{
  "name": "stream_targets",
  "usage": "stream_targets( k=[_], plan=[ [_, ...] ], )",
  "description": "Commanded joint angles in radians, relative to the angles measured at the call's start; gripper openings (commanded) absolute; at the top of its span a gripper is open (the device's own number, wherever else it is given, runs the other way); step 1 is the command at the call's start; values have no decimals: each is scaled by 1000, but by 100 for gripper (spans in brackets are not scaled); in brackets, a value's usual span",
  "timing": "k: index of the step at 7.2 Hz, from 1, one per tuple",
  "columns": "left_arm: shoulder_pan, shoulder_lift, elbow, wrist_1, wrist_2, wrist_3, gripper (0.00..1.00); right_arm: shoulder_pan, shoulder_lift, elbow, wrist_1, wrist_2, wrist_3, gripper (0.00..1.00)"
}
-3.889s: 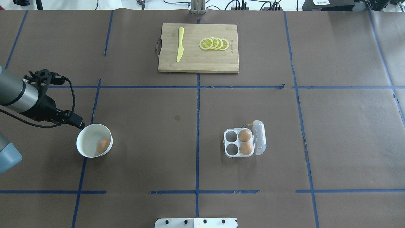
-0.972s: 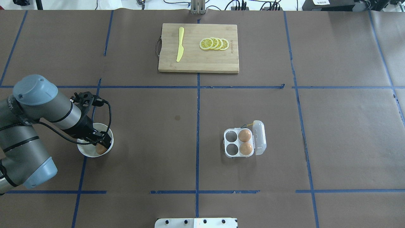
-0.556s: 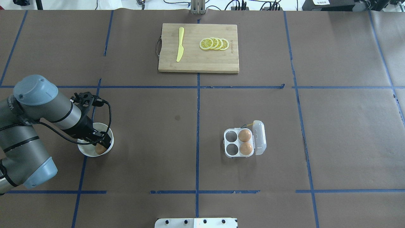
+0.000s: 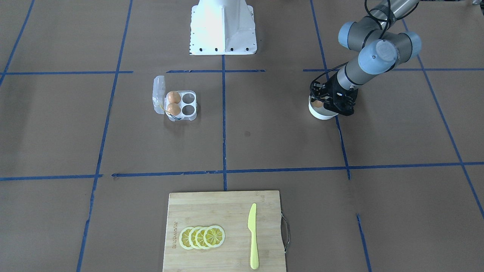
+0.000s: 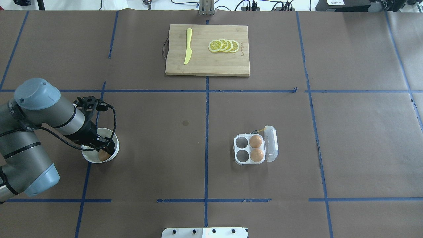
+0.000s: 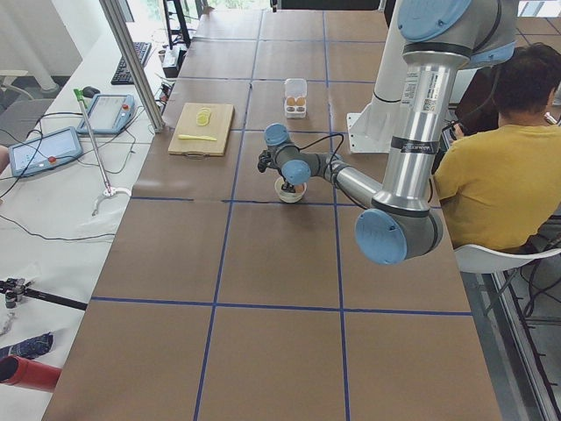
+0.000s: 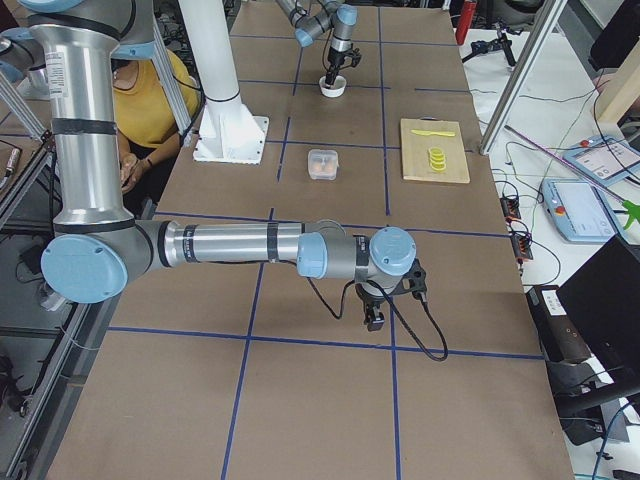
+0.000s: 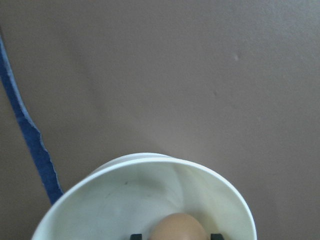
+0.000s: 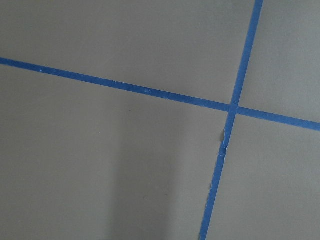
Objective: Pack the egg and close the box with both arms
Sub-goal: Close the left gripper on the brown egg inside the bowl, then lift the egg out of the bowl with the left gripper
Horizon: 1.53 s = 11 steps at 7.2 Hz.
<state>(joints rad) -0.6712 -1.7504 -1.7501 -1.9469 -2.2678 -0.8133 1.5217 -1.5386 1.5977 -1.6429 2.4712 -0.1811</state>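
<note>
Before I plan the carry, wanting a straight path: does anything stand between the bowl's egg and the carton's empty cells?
Nothing visible does: only table cover and blue tape lie between the bowl holding the egg and the box. Its empty cells face the bowl; the open lid is on the far side.

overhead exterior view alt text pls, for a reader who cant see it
The robot's left end effector is down inside a white bowl at left, over a brown egg. Right of centre sits an open four-cell box with two eggs and two empty cells; a cutting board with a yellow knife and lemon slices lies at the far edge.
</note>
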Motion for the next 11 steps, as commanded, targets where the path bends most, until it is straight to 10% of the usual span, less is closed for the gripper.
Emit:
stream_targets(
  k=[1, 5, 11],
  plan=[
    [-8, 3, -17, 6, -3, -1, 0, 0, 0, -1, 0, 0, -1, 100],
    [-60, -6, -81, 31, -1, -7, 0, 0, 3, 5, 2, 0, 0, 100],
    [42, -533, 116, 172, 11, -245, 0, 0, 12, 10, 2, 0, 0, 100]
  ],
)
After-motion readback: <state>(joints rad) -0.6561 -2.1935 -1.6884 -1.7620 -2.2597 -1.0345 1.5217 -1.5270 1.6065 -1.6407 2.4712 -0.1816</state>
